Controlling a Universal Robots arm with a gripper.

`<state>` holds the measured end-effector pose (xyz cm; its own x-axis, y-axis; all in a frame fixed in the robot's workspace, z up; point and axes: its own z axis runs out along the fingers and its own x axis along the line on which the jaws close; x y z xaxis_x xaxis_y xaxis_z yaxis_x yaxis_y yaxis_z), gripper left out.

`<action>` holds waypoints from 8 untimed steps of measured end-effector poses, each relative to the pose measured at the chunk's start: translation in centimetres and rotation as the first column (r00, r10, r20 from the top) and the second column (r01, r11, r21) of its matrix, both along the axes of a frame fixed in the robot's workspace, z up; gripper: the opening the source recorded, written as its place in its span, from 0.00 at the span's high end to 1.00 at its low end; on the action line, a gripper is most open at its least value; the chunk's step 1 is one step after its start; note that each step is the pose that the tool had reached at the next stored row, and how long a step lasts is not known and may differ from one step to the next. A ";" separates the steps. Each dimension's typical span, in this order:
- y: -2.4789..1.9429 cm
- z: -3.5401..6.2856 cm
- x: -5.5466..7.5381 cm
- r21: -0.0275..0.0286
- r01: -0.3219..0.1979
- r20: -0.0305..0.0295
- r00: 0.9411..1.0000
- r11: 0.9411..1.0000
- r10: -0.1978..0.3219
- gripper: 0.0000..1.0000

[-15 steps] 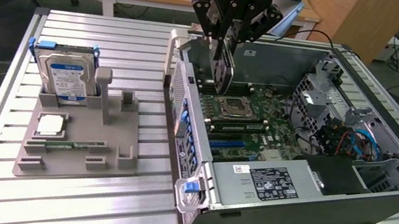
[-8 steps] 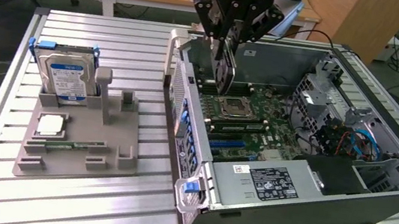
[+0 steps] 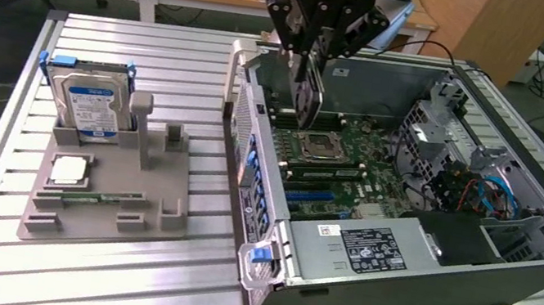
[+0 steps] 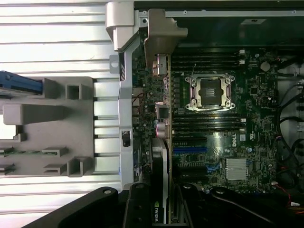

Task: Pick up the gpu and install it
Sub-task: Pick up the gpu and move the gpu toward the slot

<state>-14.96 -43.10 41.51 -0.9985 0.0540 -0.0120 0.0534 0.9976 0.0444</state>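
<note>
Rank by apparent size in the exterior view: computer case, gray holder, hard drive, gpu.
1. computer case
2. gray holder
3. hard drive
4. gpu, smallest here; it is seen nearly edge-on, so the angle partly explains its rank.

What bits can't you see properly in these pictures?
Exterior view: the slot under the gpu is hidden by the card itself, held in the end effector, so I can't tell if they touch.
Wrist view: the hard drive's blue carrier is cut off by the picture's edge.
Exterior view: the power supply label has print too small to read.
</note>
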 end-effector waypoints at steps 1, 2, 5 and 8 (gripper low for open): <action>0.00 0.00 0.0 0.000 0.000 0.000 1.000 1.000 0.000 0.73; 0.00 0.00 0.1 0.000 0.000 0.000 1.000 1.000 0.000 0.73; 0.00 0.00 0.1 0.000 0.000 0.000 1.000 1.000 0.000 0.73; 0.00 0.00 0.2 0.000 0.000 0.000 1.000 1.000 0.000 0.73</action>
